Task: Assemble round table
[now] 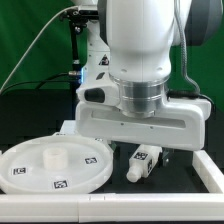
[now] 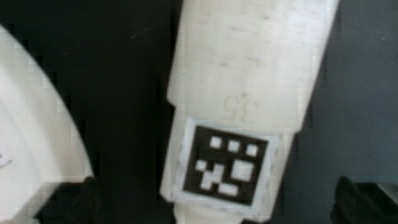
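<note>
The round tabletop [image 1: 55,165], a large white disc with a central hub and square tags, lies flat on the black table at the exterior view's left. Its rim also shows in the wrist view [image 2: 25,120]. A white cylindrical leg [image 1: 144,164] with a square tag lies on its side just to the right of the disc. In the wrist view the leg [image 2: 240,90] runs lengthwise between the jaws, tag facing up. My gripper [image 1: 143,152] [image 2: 217,205] hangs low over the leg, open, one dark fingertip [image 2: 71,203] on each side with gaps to the leg. A white piece, likely the base, is partly in view behind the disc.
A white raised border [image 1: 120,205] runs along the table's front and the right side [image 1: 207,168]. A dark stand with cables [image 1: 88,50] rises at the back, against a green backdrop. My bulky arm hides the table's middle.
</note>
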Controlling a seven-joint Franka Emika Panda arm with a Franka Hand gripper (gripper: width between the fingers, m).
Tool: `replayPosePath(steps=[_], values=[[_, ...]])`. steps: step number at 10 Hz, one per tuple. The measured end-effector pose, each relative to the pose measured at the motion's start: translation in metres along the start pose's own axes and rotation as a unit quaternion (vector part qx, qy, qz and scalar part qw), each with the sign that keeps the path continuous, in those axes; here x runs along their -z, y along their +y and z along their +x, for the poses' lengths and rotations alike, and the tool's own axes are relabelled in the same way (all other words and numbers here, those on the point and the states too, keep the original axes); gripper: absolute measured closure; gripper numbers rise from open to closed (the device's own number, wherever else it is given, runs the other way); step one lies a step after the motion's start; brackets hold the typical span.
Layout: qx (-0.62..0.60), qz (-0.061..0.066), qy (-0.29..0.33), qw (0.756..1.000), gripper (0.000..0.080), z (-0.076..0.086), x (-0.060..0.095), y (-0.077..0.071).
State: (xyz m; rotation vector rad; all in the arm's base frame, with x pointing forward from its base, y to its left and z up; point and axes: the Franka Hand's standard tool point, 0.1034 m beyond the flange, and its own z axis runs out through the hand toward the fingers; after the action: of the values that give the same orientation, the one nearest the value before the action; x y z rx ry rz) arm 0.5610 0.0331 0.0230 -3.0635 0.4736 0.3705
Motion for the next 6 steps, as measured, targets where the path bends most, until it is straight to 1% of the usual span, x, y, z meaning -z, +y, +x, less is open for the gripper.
replayPosePath(steps=[1, 2, 3, 4, 5, 6], values=[[0.001, 0.0, 0.001, 1.0, 0.0151, 0.0001, -0.001, -0.0013], [0.002, 0.0, 0.001, 1.0, 0.0282, 0.0002, -0.0009, -0.0012], [0.002, 0.0, 0.001, 1.0, 0.0282, 0.0002, -0.0009, -0.0012], [0.002, 0.0, 0.001, 1.0, 0.0421, 0.0002, -0.001, -0.0012], [0.002, 0.0, 0.001, 1.0, 0.0491, 0.0002, -0.001, -0.0012], [0.002, 0.0, 0.001, 1.0, 0.0491, 0.0002, -0.001, -0.0012]])
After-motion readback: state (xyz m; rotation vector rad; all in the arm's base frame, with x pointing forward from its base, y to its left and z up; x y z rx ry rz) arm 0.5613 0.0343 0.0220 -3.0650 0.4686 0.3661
